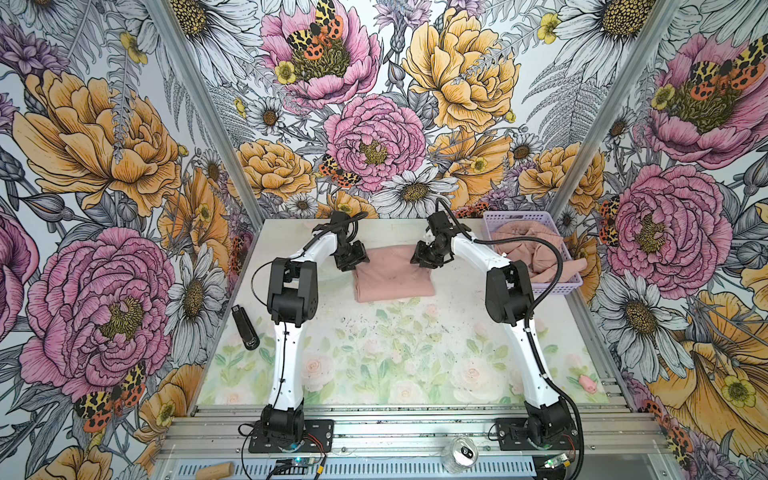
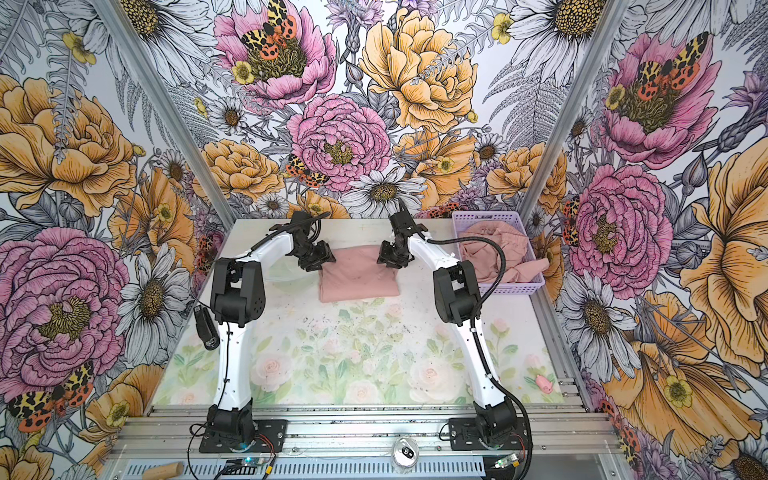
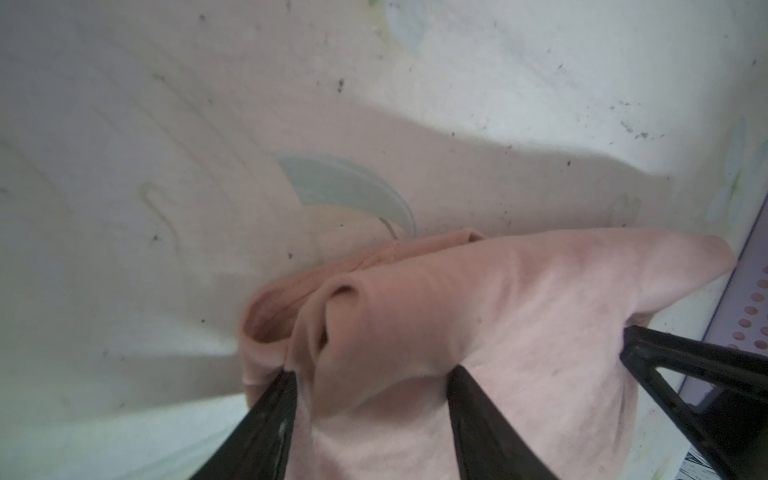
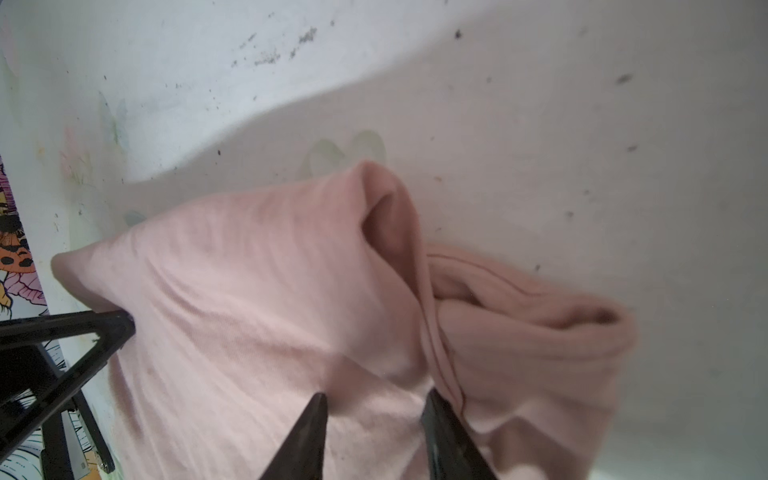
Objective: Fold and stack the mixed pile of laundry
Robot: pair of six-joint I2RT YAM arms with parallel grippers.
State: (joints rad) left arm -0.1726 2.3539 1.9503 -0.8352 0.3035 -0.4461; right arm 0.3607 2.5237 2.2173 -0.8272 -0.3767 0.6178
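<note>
From the mixed laundry pile, a dusty-pink garment (image 1: 395, 276) (image 2: 359, 276) lies folded into a thick rectangle at the back middle of the table. My left gripper (image 1: 353, 262) (image 3: 374, 370) is at its far left corner, jaws closed on a bulging roll of the pink fabric (image 3: 519, 311). At the far right corner, my right gripper (image 1: 424, 259) (image 4: 376, 392) pinches the cloth (image 4: 249, 270) beside a seam. A second pink garment (image 1: 536, 249) (image 2: 494, 249) sits crumpled in the lavender basket (image 1: 519, 216), spilling over its right wall.
The basket stands at the table's back right corner, close behind my right arm. A black handheld device (image 1: 245, 328) lies just inside the table's left edge. A small pink object (image 1: 588, 383) rests at the front right. A can (image 1: 461, 453) and a wooden cylinder (image 1: 216, 471) sit on the front frame.
</note>
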